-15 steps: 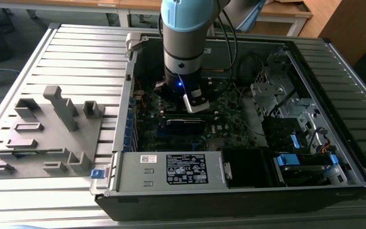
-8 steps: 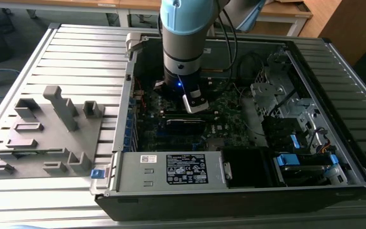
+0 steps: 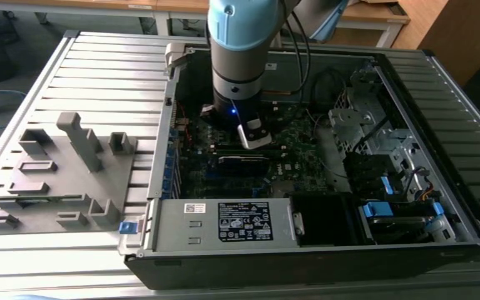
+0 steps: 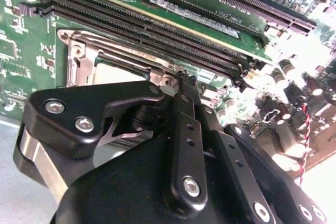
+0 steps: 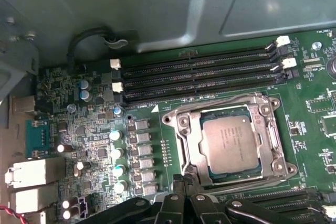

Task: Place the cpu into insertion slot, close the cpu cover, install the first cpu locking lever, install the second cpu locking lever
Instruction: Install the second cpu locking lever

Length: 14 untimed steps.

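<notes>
Silver-grey cpu [image 5: 229, 144] lies seated in the insertion slot [image 5: 231, 179] on the green motherboard [image 5: 310, 103], with the cpu cover [image 5: 227, 103] down around it. Gripper [image 5: 182, 181] hangs at the socket's edge, fingers [image 4: 185, 85] pressed together and holding nothing.

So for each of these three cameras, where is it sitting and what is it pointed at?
Exterior view: off the arm, above the open computer case, looking down; the light blue arm descends into it.
First wrist view: on the arm, facing the dark green motherboard, silver-grey square cpu seated; black gripper at the edge.
Second wrist view: close behind the gripper.
Both wrist views share the shiny-rimmed insertion slot.
</notes>
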Motion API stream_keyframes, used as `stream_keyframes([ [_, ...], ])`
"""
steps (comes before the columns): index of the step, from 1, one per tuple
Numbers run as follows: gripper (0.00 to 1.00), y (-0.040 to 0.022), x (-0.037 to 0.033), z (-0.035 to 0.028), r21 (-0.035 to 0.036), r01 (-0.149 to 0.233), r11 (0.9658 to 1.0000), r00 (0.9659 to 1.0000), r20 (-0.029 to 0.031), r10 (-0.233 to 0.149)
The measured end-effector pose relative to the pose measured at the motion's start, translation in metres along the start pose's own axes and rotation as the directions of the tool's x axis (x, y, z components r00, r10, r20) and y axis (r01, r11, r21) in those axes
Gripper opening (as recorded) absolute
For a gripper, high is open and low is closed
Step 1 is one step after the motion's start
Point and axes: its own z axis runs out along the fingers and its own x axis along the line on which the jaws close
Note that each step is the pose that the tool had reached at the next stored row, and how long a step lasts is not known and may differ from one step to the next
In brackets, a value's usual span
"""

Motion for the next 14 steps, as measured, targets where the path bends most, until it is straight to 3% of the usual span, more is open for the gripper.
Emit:
stream_keyframes([
  [14, 0.11, -0.0055, 0.0059, 0.0020, -0.0269, -0.001, 0.9996, 1.0000, -0.0045, 0.001],
])
